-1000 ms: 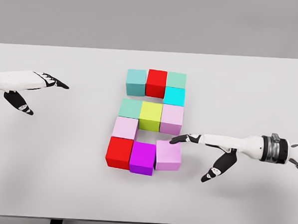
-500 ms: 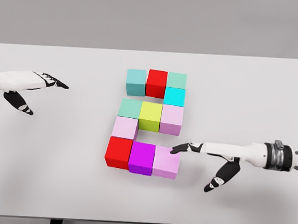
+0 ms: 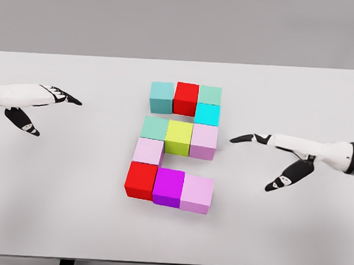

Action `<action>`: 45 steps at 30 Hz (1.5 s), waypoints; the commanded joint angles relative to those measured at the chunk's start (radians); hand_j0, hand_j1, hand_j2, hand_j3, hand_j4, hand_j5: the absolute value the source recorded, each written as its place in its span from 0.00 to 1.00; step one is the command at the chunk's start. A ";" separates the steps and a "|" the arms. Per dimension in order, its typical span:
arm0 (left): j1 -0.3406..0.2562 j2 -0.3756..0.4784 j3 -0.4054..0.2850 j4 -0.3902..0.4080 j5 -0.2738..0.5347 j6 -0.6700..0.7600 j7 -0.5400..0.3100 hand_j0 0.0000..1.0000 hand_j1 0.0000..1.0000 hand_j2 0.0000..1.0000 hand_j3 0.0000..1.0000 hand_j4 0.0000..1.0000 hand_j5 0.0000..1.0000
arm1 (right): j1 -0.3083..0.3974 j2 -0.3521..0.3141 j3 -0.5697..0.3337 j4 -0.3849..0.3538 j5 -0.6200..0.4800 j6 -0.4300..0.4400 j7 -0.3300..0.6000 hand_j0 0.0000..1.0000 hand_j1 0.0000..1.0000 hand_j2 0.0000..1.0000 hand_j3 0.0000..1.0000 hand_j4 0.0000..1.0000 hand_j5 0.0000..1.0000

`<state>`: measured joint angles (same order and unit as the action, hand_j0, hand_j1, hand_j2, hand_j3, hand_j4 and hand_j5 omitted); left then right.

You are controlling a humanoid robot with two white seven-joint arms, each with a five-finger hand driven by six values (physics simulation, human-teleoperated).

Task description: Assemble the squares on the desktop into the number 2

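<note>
The right hand (image 3: 271,150) reaches in from the right edge, its forearm lying almost level over the table (image 3: 61,197). Its fingers are stretched out flat and pointing left, the thumb hanging down and apart; it holds nothing. The fingertips (image 3: 235,138) sit just right of the middle row of the squares, near the pink cube (image 3: 204,140) but with a gap showing between them.

The left hand (image 3: 39,98) hovers at the far left, well apart from the squares, fingers straight and pointing right, thumb dropped below; it too is empty.

The squares stand in the table's centre as a figure 2. Top row: teal cube (image 3: 162,97), red cube (image 3: 186,98), green cube (image 3: 209,95). Below the green one sits a cyan cube (image 3: 207,114). Middle row: pale green cube (image 3: 154,128), yellow cube (image 3: 179,137), then the pink cube. Under the pale green one is a lilac cube (image 3: 149,150). Bottom row: low red cube (image 3: 141,180), magenta cube (image 3: 169,186), light pink cube (image 3: 197,193). Neighbouring cubes touch or nearly touch.
</note>
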<state>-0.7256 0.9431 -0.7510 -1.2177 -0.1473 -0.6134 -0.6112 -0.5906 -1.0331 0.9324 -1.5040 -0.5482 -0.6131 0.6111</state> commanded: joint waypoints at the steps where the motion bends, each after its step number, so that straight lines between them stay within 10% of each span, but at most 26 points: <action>1: 0.000 0.000 0.001 0.000 0.005 0.003 0.000 1.00 1.00 1.00 1.00 1.00 1.00 | -0.003 -0.053 -0.082 0.082 -0.007 0.002 0.000 1.00 1.00 1.00 1.00 1.00 1.00; 5: 0.000 -0.004 0.004 0.013 0.000 0.003 0.000 1.00 1.00 1.00 1.00 1.00 1.00 | -0.006 -0.042 -0.159 0.194 -0.001 0.002 0.000 1.00 1.00 1.00 1.00 1.00 1.00; 18: -0.020 -0.053 0.035 0.144 -0.002 0.003 0.000 1.00 1.00 1.00 1.00 1.00 1.00 | -0.005 -0.036 -0.164 0.196 0.001 0.002 0.000 1.00 1.00 1.00 1.00 1.00 1.00; 21: -0.288 -0.076 -0.286 0.237 0.018 0.003 0.000 1.00 1.00 1.00 1.00 1.00 1.00 | -0.003 -0.036 -0.164 0.192 0.001 0.002 0.000 1.00 1.00 1.00 1.00 1.00 1.00; 24: -0.403 -0.144 -0.511 0.216 0.011 0.003 0.000 1.00 1.00 1.00 1.00 1.00 1.00 | -0.005 -0.035 -0.164 0.192 0.001 0.002 0.000 1.00 1.00 1.00 1.00 1.00 1.00; 37: -0.423 -0.409 -0.435 0.345 -0.072 0.038 0.001 1.00 1.00 1.00 1.00 1.00 1.00 | -0.006 -0.025 -0.164 0.191 0.013 0.002 0.000 1.00 1.00 1.00 1.00 1.00 1.00; 45: -0.426 -0.432 -0.419 0.412 -0.080 0.126 0.062 1.00 1.00 1.00 1.00 1.00 1.00 | -0.006 -0.025 -0.164 0.183 0.013 0.002 0.000 1.00 1.00 1.00 1.00 1.00 1.00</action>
<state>-1.1505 0.5187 -1.1757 -0.8139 -0.2302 -0.5038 -0.5572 -0.5967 -1.0572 0.7690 -1.3187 -0.5272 -0.6132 0.6112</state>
